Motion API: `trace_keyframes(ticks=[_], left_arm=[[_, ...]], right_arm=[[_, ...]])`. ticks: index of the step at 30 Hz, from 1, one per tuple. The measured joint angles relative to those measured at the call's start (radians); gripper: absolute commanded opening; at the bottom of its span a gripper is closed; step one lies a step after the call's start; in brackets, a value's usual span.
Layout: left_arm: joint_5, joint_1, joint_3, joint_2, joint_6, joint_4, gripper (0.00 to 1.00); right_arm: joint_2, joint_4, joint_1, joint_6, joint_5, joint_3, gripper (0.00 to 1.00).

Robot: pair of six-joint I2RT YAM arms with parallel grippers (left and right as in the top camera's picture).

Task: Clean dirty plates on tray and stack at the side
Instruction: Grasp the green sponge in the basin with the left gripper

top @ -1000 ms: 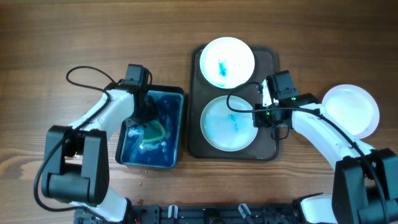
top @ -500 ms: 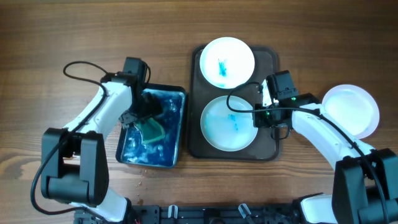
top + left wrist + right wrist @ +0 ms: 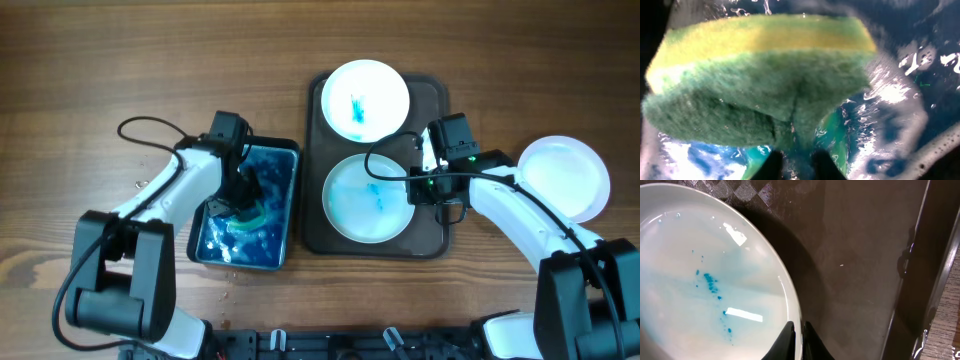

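Two white plates with blue stains lie on the dark tray (image 3: pixel 436 100): a far plate (image 3: pixel 365 97) and a near plate (image 3: pixel 367 197). My right gripper (image 3: pixel 416 187) is shut on the near plate's right rim (image 3: pixel 790 302), one finger on each side of it. My left gripper (image 3: pixel 237 200) is shut on a green and yellow sponge (image 3: pixel 765 75), held over the blue water in the basin (image 3: pixel 282 150). The sponge (image 3: pixel 246 213) fills most of the left wrist view.
A clean white plate (image 3: pixel 563 177) lies on the wooden table to the right of the tray. The basin stands just left of the tray. Arm cables loop over the table at the left.
My left gripper has moved with the sponge inside the basin, first lifting toward the basin's left, then back toward its middle. The right arm and the plates have not moved.
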Motion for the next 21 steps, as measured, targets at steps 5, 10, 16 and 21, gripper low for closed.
trace_keyframes(ticks=[5, 10, 16, 21], left_arm=[[-0.005, 0.000, -0.014, -0.016, -0.001, 0.004, 0.33], [-0.006, 0.003, 0.051, -0.017, 0.002, -0.150, 0.73], [-0.027, 0.004, 0.091, -0.035, 0.008, -0.178, 0.62], [-0.082, 0.004, 0.086, -0.035, 0.017, -0.133, 0.33]], right_arm=[[0.000, 0.000, 0.000, 0.014, 0.000, 0.000, 0.09], [0.000, 0.000, 0.000, 0.019, 0.000, 0.000, 0.09], [0.000, 0.000, 0.000, 0.019, 0.000, 0.000, 0.10], [0.000, 0.000, 0.000, 0.019, 0.000, 0.000, 0.11]])
